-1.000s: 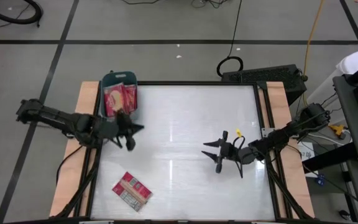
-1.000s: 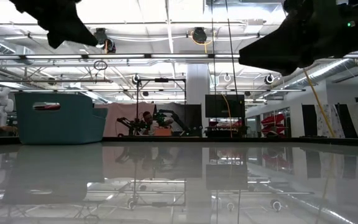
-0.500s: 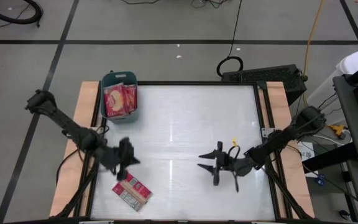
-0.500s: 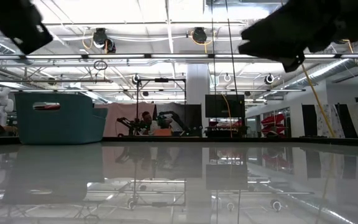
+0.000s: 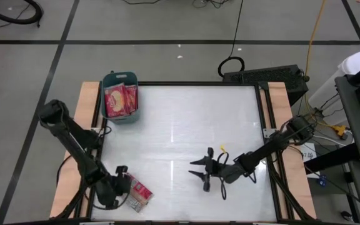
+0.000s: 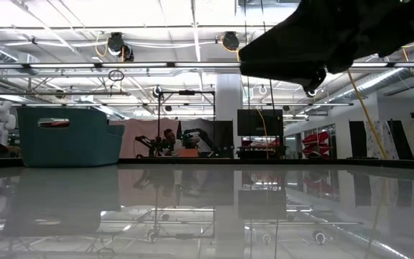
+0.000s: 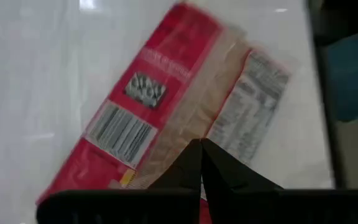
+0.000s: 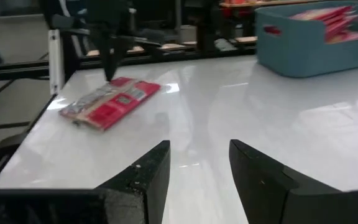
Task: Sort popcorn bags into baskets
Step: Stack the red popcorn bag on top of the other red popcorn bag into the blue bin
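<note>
I count one teal basket point(image 5: 120, 95) at the table's far left corner. Inside it I make out two popcorn bags point(image 5: 120, 100), though more may be hidden. One more popcorn bag point(image 5: 137, 194) lies loose on the table.

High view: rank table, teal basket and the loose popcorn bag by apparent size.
1. Table, by far the largest.
2. Teal basket, at the table's far left corner.
3. Loose popcorn bag, near the front left edge; part of it is hidden by the left gripper, but it looks smaller than the basket.
</note>
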